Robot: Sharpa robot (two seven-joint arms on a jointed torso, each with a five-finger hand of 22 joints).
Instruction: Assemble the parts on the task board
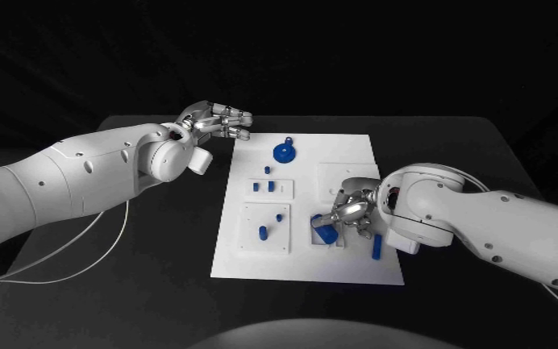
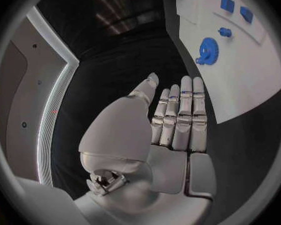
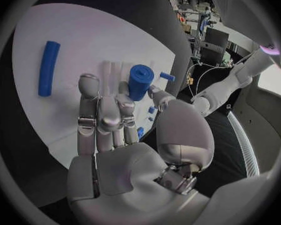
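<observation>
One blue cylinder (image 3: 140, 81); metallic fingers (image 3: 106, 116)

The board (image 1: 349, 272) was white, the parts (image 1: 285, 153) blue, the bench (image 1: 174, 268) black; both hands (image 1: 218, 120) (image 1: 352, 213) were silver on white arms (image 1: 70, 180).

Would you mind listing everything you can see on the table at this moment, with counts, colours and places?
task board: one, white, middle of the table.
table: one, black, under the board.
gear: one, blue, on the board's far part, near the left hand.
cylinder: one, blue, at the right hand's fingertips; whether it is held, I cannot tell.
bar: one, blue, long, lying on the board's near right corner.
small pieces: several, blue, on the raised white panels on the board's left half.
cable: one, white, on the table's left side.
left hand: silver, holding nothing, beside the board's far left corner.
right hand: silver, over the board's near right part.
</observation>
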